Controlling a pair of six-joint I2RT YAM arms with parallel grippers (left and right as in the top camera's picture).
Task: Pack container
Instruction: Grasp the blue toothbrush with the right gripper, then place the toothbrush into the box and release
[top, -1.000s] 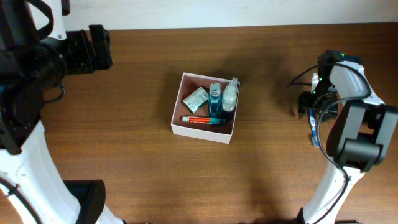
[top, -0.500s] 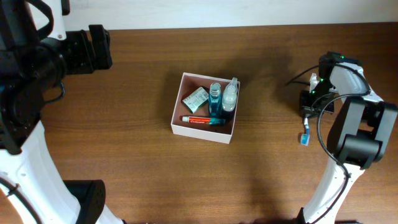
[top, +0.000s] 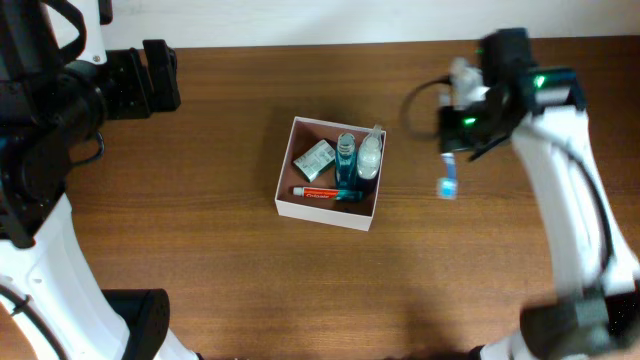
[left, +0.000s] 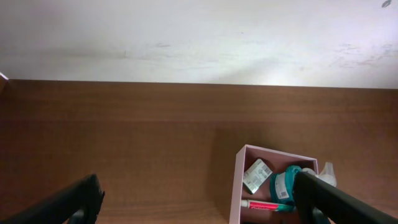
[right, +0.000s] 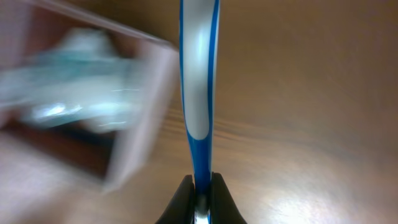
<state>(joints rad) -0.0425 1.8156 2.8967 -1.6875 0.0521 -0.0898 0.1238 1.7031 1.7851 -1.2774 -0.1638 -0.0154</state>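
One toothbrush (right: 198, 93) pinched in my right gripper (right: 199, 190), sticking straight out ahead; container (top: 325, 212) sits mid-table, near on its left, closer to this arm than my spread-open left gripper (left: 208, 202).

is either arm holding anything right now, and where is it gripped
The right gripper holds a blue and white plastic toothbrush, pinched partway along its length. The left gripper is open and empty.
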